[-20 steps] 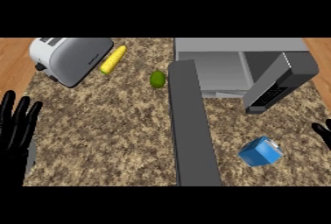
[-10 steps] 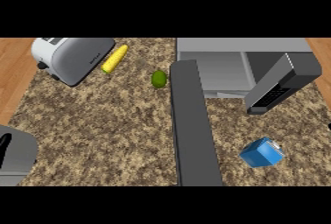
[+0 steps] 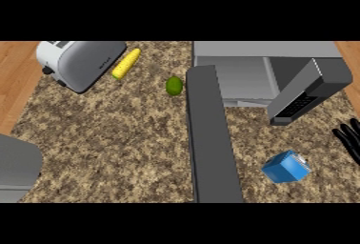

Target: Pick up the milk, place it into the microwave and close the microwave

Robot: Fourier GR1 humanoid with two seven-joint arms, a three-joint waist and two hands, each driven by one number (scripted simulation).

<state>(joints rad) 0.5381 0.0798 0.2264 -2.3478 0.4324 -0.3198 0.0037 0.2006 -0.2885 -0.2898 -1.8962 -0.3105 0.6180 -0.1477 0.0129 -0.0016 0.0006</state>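
the blue milk carton (image 3: 286, 167) is sitting on the speckled counter (image 3: 105, 138) near its lower right corner, turned at an angle to the counter's edges. the robot's right hand (image 3: 349, 139) is showing at the counter's right edge, just beside the carton and slightly farther from the lower edge, not touching it. its black fingers are lying straight and spread, grasping nothing. the grey microwave (image 3: 239, 76) is standing at the upper right corner with its inside showing, and a dark slab with a keypad (image 3: 308, 93) is leaning out from it above the carton. a long grey panel (image 3: 211, 143) is running from the microwave down to the lower edge, to the left of the carton. a silver toaster (image 3: 81, 62) is lying at the upper left corner, a yellow corn cob (image 3: 126, 63) just beside it and a green fruit (image 3: 174, 86) near the panel's upper end. a grey rounded object (image 3: 14, 167) is standing at the lower left corner, the robot's left hand out of view.
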